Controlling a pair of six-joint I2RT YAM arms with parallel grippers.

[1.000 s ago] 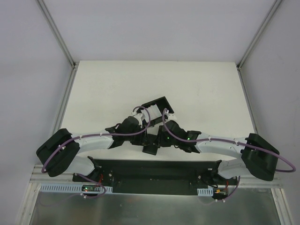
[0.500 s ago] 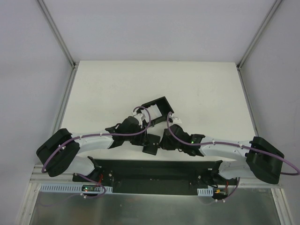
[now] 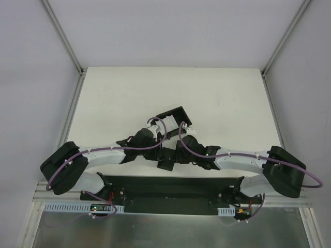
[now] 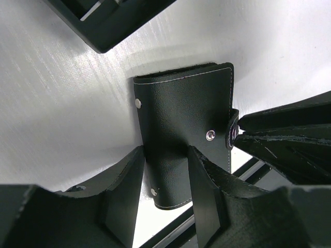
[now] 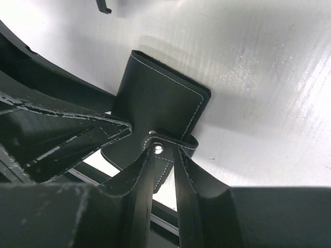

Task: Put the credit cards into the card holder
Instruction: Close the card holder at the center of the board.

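The left tool (image 4: 164, 154) stands about a third open. Its two fingers (image 4: 124, 191) straddle the left long edge of the card holder (image 4: 181, 111); I cannot tell whether they press on it. The right tool (image 5: 164, 151), reaching in from 3 o'clock, is nearly closed and is at the clasp tab (image 5: 177, 138) at the holder's edge. The card holder lies folded shut, black outer face up, on the white desk (image 3: 222, 98), between the two wrists and near the arms' side. Beyond it, toward 12 o'clock, the black walled tray (image 3: 170, 112) sits close by without touching it.
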